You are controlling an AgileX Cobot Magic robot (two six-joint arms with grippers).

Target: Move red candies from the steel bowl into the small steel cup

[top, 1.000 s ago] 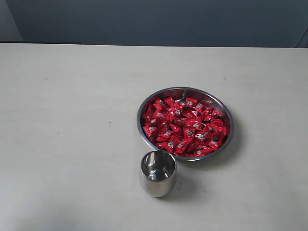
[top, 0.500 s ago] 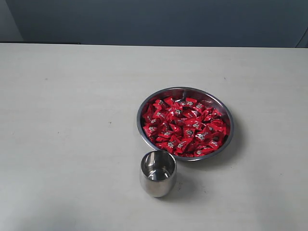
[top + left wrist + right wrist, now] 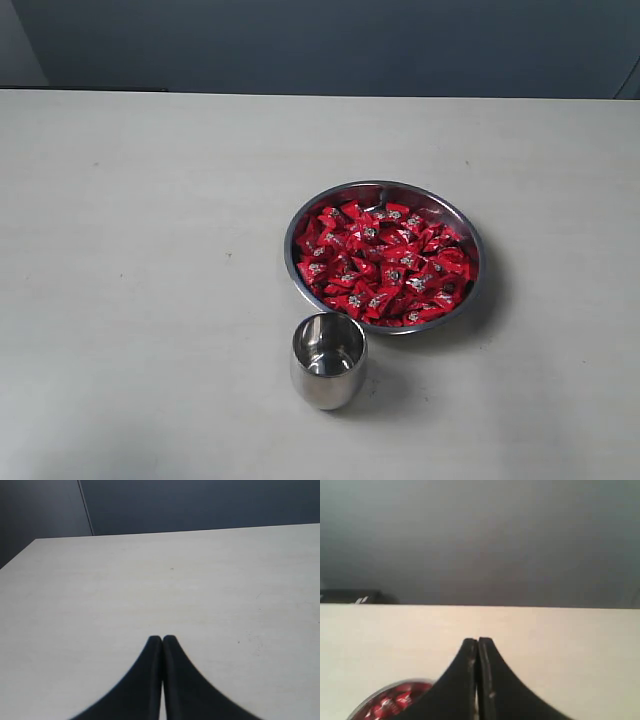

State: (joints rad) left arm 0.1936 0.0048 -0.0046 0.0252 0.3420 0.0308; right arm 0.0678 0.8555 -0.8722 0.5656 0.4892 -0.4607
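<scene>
Red candies (image 3: 385, 265) are waiting untouched in the steel bowl (image 3: 386, 185); right claw (image 3: 478, 641) and left claw (image 3: 162, 639), both pinched together, are probably needing to open first.

A plain lab-style test bench: bare pale tabletop (image 3: 150, 250) against a dark grey-blue wall (image 3: 350, 45).

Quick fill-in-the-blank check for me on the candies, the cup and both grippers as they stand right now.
1. All the red candies lie in the wide steel ____.
2. The small steel cup stands upright with ____ candies in it.
3. The left gripper has its jaws ____.
4. The right gripper, jaws shut, holds ____.

Missing words: bowl; no; shut; nothing.
</scene>
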